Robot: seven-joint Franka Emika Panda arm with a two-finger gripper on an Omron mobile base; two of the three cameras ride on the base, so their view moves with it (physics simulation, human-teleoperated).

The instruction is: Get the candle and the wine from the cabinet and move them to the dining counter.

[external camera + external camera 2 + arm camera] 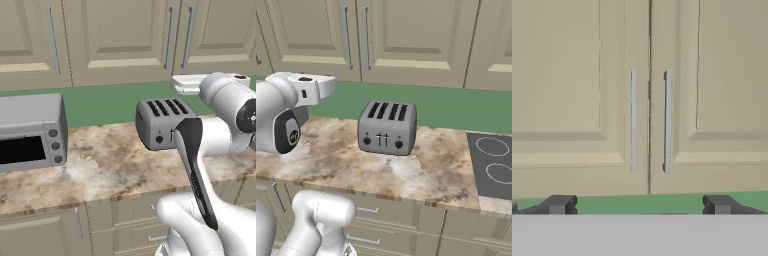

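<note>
Currently opening step: cabinet (647, 100) doors shut, so wine and candle presumably inside, unseen. Claw (639, 205) open wide, empty, fingertips (559, 204) at bottom of hand view, aimed at door seam. Next move calls for picking one bar handle (633, 120) or its twin (667, 120), closing on it, pulling door outward. Nearer, mid-frame in base views: toaster (162, 125) on table (110, 170), toaster oven (32, 132) at left edge, hob (496, 165) at right edge. Open table between appliances; door swing passes above the toaster.
</note>
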